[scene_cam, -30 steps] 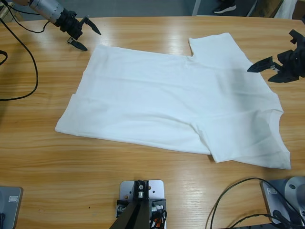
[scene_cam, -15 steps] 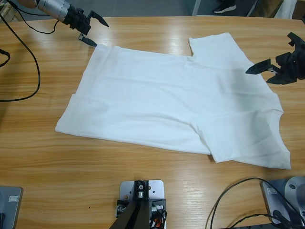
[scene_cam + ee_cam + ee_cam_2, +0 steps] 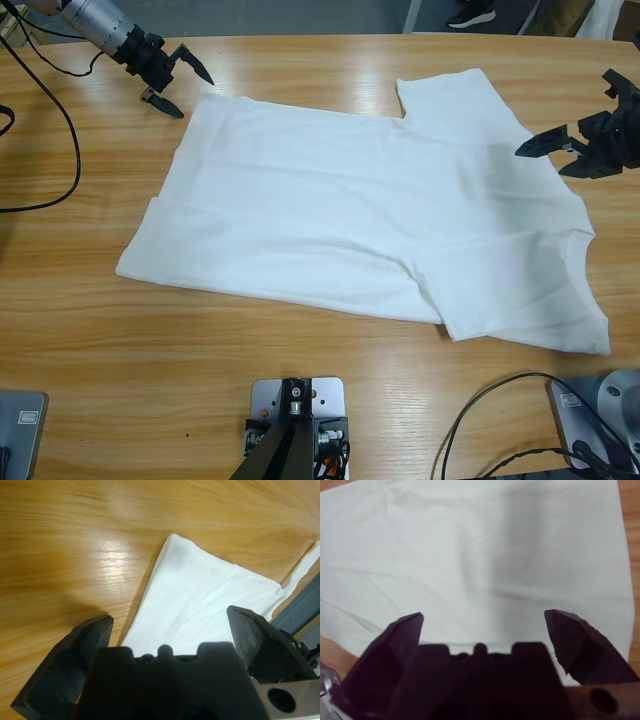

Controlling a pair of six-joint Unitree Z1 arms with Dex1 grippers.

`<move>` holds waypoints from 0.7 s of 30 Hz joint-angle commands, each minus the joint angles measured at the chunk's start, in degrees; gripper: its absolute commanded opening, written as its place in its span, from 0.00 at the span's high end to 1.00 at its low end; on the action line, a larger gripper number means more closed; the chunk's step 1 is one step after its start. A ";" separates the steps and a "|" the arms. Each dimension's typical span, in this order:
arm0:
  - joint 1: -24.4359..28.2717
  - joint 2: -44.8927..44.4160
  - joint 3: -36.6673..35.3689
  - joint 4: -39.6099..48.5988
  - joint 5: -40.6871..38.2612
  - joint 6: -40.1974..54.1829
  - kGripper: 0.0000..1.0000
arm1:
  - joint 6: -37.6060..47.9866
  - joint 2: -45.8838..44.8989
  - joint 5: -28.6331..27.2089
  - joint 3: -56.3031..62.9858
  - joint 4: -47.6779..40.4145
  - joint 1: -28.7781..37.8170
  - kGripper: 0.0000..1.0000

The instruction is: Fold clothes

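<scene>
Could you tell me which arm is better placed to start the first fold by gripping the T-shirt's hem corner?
Probably the left. Its open gripper hovers just beside the far hem corner of the T-shirt, with that corner between its jaws in the wrist view. The right gripper, also open, sits over the sleeve and shoulder end.

No text, label, brand, number or sign is showing legibly in any view. The white T-shirt (image 3: 370, 215) is lying with plain cloth facing up on the wooden table (image 3: 300, 380); no lettering or neck label is reading on it from above or from either wrist view. The table around the T-shirt is showing only bare wood grain, without markings.
</scene>
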 commanded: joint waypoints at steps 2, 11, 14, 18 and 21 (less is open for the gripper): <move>-1.27 8.36 -32.10 -5.84 -1.36 -1.17 0.04 | 0.11 1.74 0.85 1.87 -0.70 0.62 0.02; -1.48 9.92 -32.05 -12.57 -4.54 -6.18 0.05 | 0.11 1.91 0.85 2.03 -0.87 0.62 0.02; -1.39 9.94 -31.93 -11.99 -4.42 -6.18 0.05 | 0.11 2.09 0.85 1.94 -0.91 0.62 0.02; -1.39 10.82 -31.84 -8.78 -4.17 -5.63 0.06 | 0.11 2.09 0.85 1.85 -0.96 0.62 0.02; -1.39 10.97 -31.89 -6.93 -3.31 -4.49 0.26 | 0.11 1.91 0.85 1.99 -0.96 0.62 0.02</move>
